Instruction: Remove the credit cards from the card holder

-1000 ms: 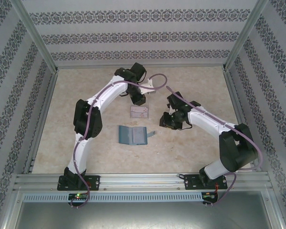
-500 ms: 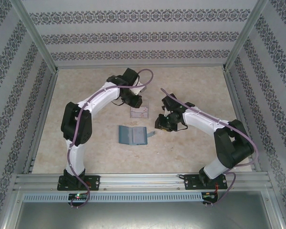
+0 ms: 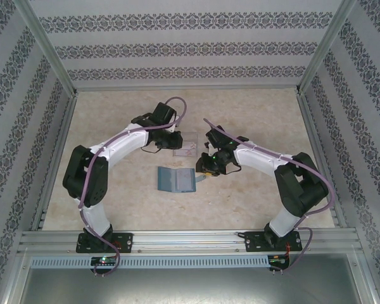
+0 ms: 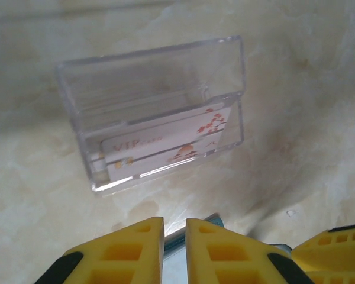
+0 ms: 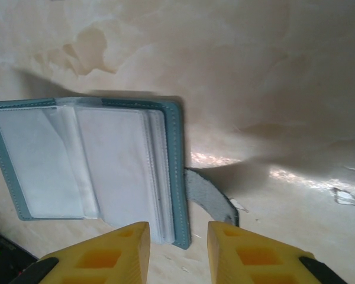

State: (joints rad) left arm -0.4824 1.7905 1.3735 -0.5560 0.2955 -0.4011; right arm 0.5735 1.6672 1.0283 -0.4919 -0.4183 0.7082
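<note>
Top view: open card holder (image 3: 176, 179) lies on the counter (image 3: 152, 209) between the arms. Left wrist: left fingers (image 4: 127, 248) nearly together, grip unclear, near the clear tray (image 4: 160, 112). Right wrist: right fingers (image 5: 109, 254), apart over the holder's right edge, should miss its strap tab (image 5: 210, 198).

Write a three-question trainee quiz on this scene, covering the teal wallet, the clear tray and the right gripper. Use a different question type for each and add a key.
1. True or false: the pale card with reddish marks lies inside the clear plastic tray.
2. Pick one: the teal-blue bifold card holder on the table is A) folded shut, B) lying open, C) standing on edge.
3. Fill the gap: the jaws of the right gripper stand ____, gripping nothing, above the card holder's edge near its strap tab.

Key: 1 true; 2 B; 3 open.
</note>
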